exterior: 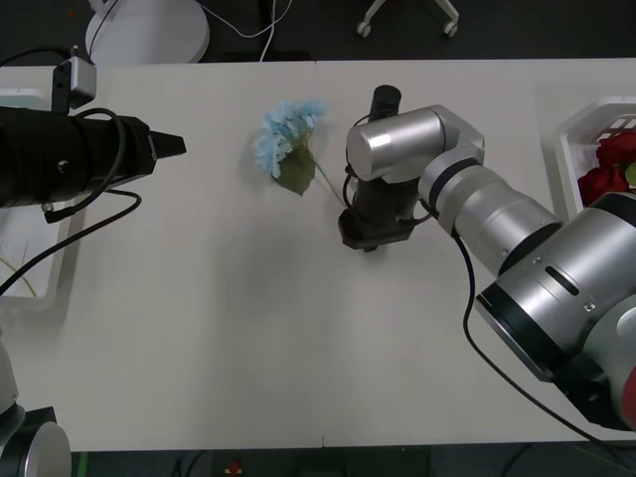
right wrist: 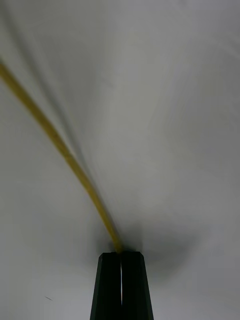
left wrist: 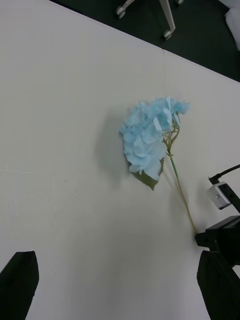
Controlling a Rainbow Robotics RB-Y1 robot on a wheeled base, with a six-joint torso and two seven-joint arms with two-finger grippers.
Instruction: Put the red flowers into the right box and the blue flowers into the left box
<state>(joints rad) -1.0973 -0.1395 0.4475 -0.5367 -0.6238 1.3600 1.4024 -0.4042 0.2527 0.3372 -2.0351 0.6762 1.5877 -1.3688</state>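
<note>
One blue flower [exterior: 288, 137] lies on the white table, its pale head toward the far side and its thin stem [right wrist: 60, 145] running toward my right gripper [exterior: 372, 238]. That gripper stands tip-down on the table, shut on the stem's end [right wrist: 118, 246]. The left wrist view shows the same blue flower [left wrist: 147, 136] with the right gripper [left wrist: 220, 240] at its stem end. My left gripper [exterior: 175, 146] hovers open to the left of the flower, its fingers [left wrist: 20, 275] apart. Red flowers [exterior: 611, 167] lie in the right box [exterior: 569, 149]. The left box [exterior: 58, 268] peeks out under my left arm.
Black cables hang from both arms over the table. Chair bases and a white round stand sit on the dark floor beyond the far edge. Bare table lies between the flower and the left box.
</note>
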